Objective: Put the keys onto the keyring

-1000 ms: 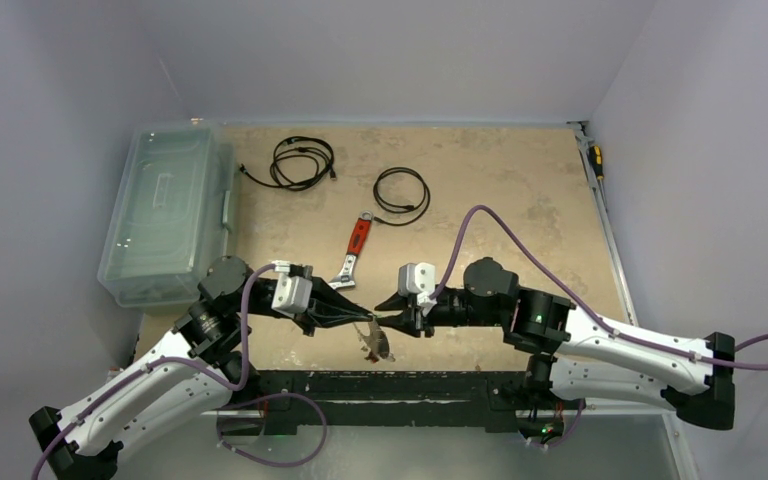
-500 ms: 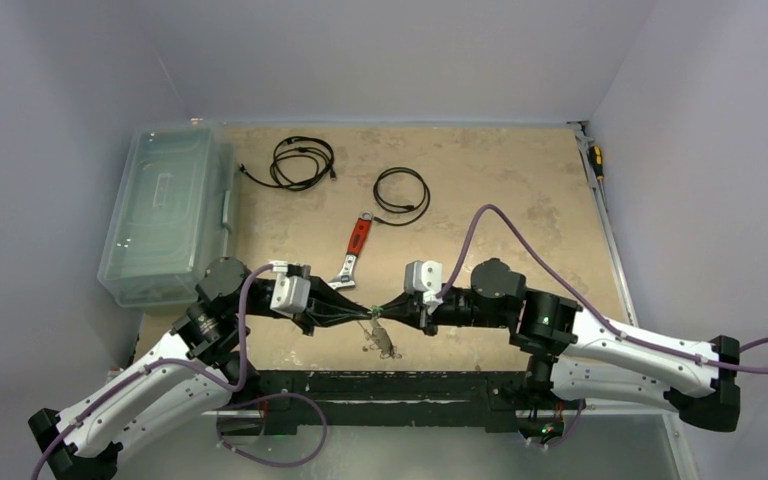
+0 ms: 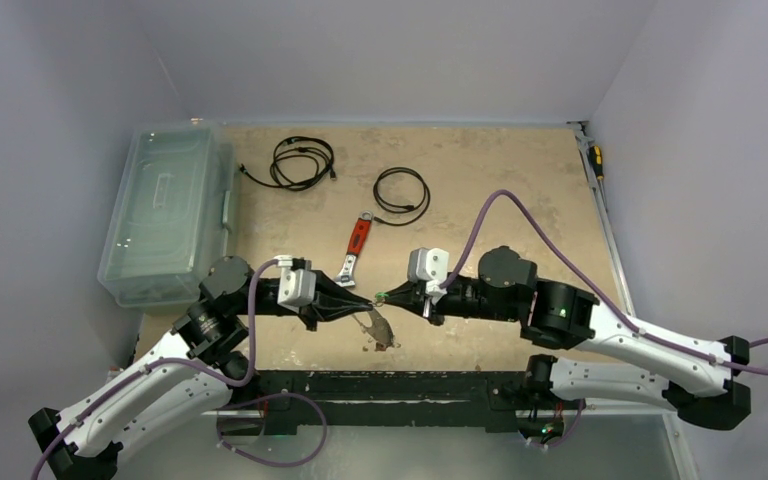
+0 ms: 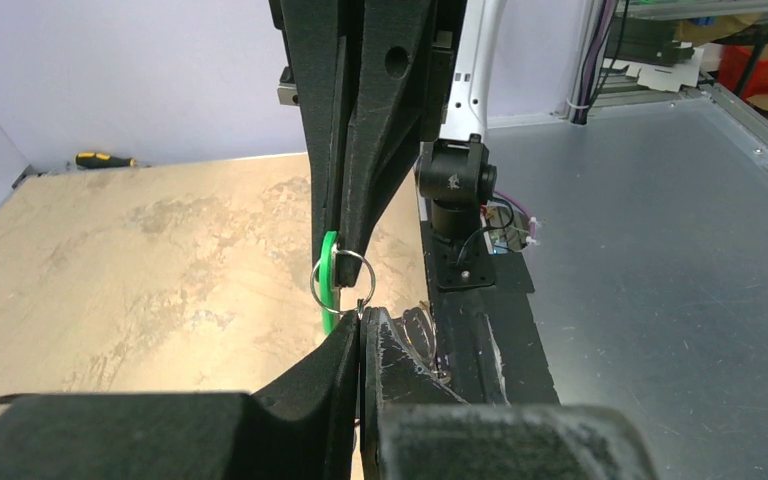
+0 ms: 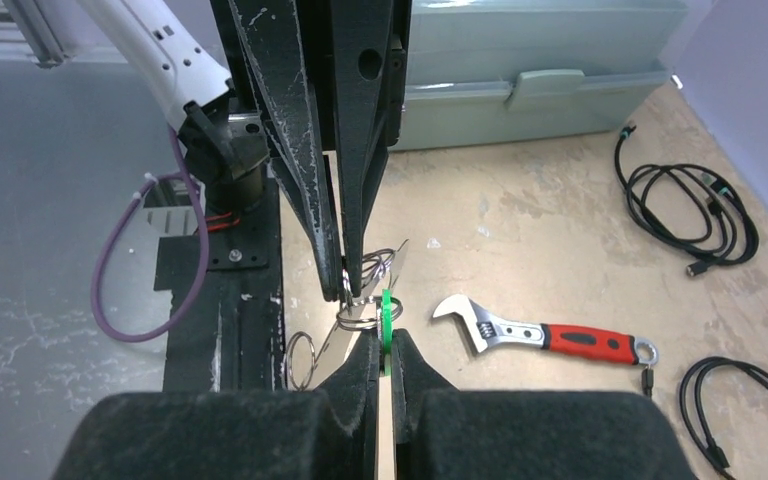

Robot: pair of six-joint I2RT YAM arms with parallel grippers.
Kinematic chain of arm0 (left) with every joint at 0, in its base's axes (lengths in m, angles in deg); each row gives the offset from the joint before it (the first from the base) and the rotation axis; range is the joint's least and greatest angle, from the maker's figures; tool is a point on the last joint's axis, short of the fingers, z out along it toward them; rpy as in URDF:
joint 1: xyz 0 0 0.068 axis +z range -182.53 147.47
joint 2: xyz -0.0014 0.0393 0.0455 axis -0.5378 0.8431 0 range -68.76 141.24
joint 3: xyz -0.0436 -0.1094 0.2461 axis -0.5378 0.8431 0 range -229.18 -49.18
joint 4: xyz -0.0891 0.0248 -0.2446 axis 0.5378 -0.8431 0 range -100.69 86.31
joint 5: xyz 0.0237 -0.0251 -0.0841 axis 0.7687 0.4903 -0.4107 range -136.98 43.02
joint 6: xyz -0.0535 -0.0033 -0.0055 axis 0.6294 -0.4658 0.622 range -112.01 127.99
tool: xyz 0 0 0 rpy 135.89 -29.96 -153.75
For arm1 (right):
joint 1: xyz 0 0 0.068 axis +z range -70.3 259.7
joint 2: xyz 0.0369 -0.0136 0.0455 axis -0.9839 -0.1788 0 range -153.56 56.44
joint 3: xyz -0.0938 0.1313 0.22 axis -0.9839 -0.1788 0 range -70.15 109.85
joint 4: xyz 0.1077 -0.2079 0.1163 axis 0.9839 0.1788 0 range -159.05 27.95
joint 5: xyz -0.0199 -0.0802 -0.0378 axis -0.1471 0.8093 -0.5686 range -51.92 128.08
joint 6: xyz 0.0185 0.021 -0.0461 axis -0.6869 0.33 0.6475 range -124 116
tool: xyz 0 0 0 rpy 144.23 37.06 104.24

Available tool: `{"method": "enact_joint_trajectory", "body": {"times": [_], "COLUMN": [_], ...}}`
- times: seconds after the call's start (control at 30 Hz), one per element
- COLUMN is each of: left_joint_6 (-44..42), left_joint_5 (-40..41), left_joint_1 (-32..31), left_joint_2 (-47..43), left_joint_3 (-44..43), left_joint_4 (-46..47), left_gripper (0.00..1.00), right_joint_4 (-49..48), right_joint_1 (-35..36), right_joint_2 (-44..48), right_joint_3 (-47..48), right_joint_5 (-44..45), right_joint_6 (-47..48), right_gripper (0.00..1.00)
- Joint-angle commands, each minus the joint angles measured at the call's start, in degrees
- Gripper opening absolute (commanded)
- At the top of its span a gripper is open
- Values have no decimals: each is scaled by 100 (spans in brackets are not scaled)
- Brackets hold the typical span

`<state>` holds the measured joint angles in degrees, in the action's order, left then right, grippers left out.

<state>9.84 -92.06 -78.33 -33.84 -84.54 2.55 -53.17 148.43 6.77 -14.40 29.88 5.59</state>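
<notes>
Green plastic-headed key [image 5: 387, 312]: pinched by its head between the closed fingers of the right gripper [image 5: 385, 345], held in the air above the near edge of the table, with a small split ring [image 4: 343, 279] hanging at the head.

Keyring [image 3: 376, 330]: flat metal piece with several small split rings, dangling below the left gripper [image 3: 364, 303], whose fingers are clamped together on one of the rings. The two gripper tips stand nose to nose, almost touching. No red-headed key can be made out.

Step, as judged: working the green key along the split ring, which already passes through its head.

Hazards, as judged:
- The pinch covers little of the key head, so a sideways push against the ring could twist the key or squeeze it out.
- The metal piece hangs free; any jolt would set it swinging and pull the ring off line.
- The fingertips are so close that a small overshoot would knock them together and loosen either hold.
- A key dropped here could land on the black base rail and be hard to recover.

Surface: tan mottled tabletop [image 3: 520, 190] carrying a red-handled adjustable wrench [image 3: 357, 240], two black coiled cables [image 3: 303, 160] [image 3: 402, 193] and a clear lidded plastic bin [image 3: 165, 215] at the left; a yellow-handled screwdriver [image 3: 596, 158] lies at the right edge.

Room: plain pale lilac walls [image 3: 410, 50] on three sides; grey metal plate [image 4: 660, 250] beside the arm bases.
</notes>
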Motion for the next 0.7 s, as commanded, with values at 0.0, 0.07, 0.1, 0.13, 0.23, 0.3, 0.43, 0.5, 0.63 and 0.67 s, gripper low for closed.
{"method": "enact_joint_trajectory", "body": {"times": [0.0,0.07,0.1,0.13,0.23,0.3,0.43,0.5,0.63,0.67], "left_joint_6": [-140,-139,-137,-140,-149,-158,-158,-158,-158,-158], "left_joint_5": [234,247,252,262,329,379,523,599,723,781], "left_joint_1": [23,32,41,47,47,56,62,80,130,139], "left_joint_2": [-20,-17,-20,-20,-44,-55,-105,-144,-231,-265], "left_joint_3": [-213,-217,-218,-225,-226,-226,-243,-245,-245,-237], "left_joint_4": [-2,-9,-20,-22,-49,-72,-112,-116,-105,-105], "left_gripper": [0,0,0,0,0,0,0,0,0,0], "right_joint_4": [268,378,396,412,387,350,404,374,278,268], "right_joint_1": [9,9,9,9,9,9,9,9,9,9], "right_joint_2": [-181,-325,-370,-410,-410,-359,-290,-300,-489,-563], "right_joint_3": [421,495,506,507,452,391,262,163,-57,-125], "right_joint_5": [24,23,48,92,252,283,466,539,554,553], "right_joint_6": [155,162,166,171,171,147,40,-57,-345,-416], "right_gripper": [0,0,0,0,0,0,0,0,0,0]}}
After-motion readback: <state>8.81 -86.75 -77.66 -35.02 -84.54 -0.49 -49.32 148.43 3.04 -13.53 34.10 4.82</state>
